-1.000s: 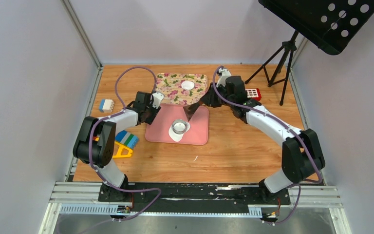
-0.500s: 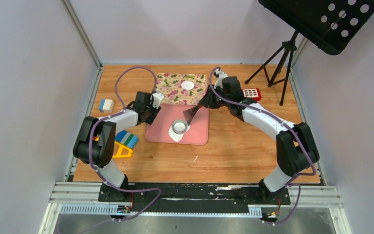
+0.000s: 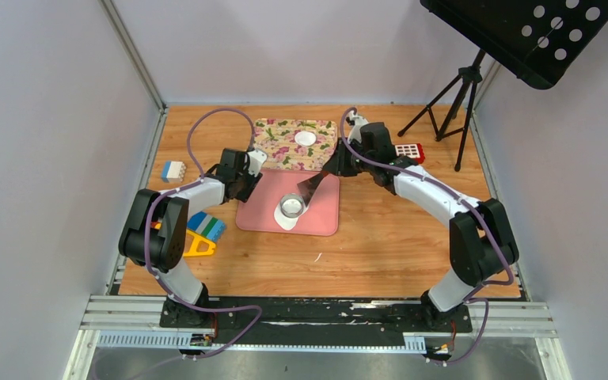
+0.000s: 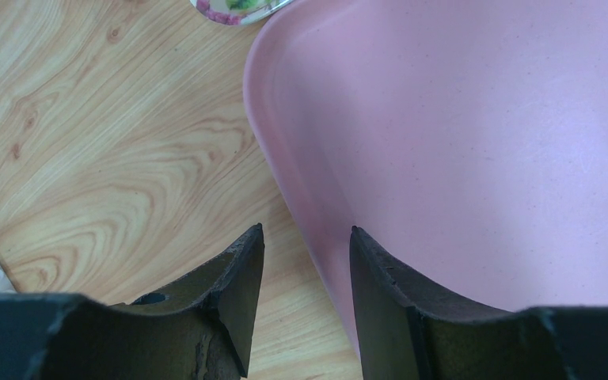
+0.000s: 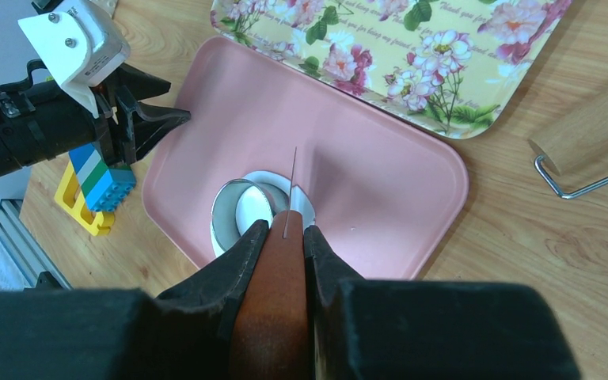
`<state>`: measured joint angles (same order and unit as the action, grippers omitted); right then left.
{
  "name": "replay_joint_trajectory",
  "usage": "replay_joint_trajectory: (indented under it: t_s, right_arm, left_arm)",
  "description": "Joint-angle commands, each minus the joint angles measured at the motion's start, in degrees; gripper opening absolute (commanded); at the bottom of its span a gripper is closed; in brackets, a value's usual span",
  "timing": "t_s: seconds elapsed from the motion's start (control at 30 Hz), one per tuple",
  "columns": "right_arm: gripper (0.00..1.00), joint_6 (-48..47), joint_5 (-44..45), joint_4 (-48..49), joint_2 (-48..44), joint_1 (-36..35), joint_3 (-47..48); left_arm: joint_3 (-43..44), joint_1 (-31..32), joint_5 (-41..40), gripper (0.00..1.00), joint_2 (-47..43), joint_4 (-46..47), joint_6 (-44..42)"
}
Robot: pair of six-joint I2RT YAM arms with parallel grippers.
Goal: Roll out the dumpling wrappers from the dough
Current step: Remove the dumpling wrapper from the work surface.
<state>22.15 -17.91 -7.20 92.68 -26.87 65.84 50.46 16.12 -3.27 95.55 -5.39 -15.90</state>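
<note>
The right gripper (image 5: 285, 234) clenches a wooden-handled scraper (image 5: 273, 309) above the pink tray (image 3: 324, 215), where the dough (image 3: 284, 222) lies flat under the metal ring cutter (image 3: 291, 206). One dumpling wrapper (image 3: 306, 138) sits on the floral tray (image 3: 275, 150). The left gripper (image 4: 305, 241) hangs released at the pink tray's left rim

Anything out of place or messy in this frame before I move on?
A small white scrap lies on the bare wooden table on the near side of the pink tray, away from the dough under the ring cutter. It is likely a stray bit of dough. Nothing else looks spilled or askew.
</note>
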Motion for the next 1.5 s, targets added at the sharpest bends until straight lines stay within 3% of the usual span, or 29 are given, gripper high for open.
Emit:
replay_joint_trajectory:
  t_s: [0.0,0.7,1.0,1.47]
  right_arm:
    - [0.00,-0.22,-1.42,0.87,0.73,-0.35,1.31]
    - [0.00,-0.62,1.75,-1.02,3.60,-1.32,3.17]
    - [0.00,-8.02,9.69,-8.53,3.88,-1.43,7.47]
    - [0.00,-15.93,13.26,-15.04,6.10,-1.50,12.74]
  left_arm:
    - [1.75,0.38,0.83,0.52,-0.10,-1.15,0.14]
    - [1.84,0.59,0.81,0.52,0.43,-1.15,0.01]
    - [2.00,0.67,0.63,0.52,0.69,-1.63,0.08]
    - [2.10,1.02,0.02,0.51,0.96,-1.80,-0.02]
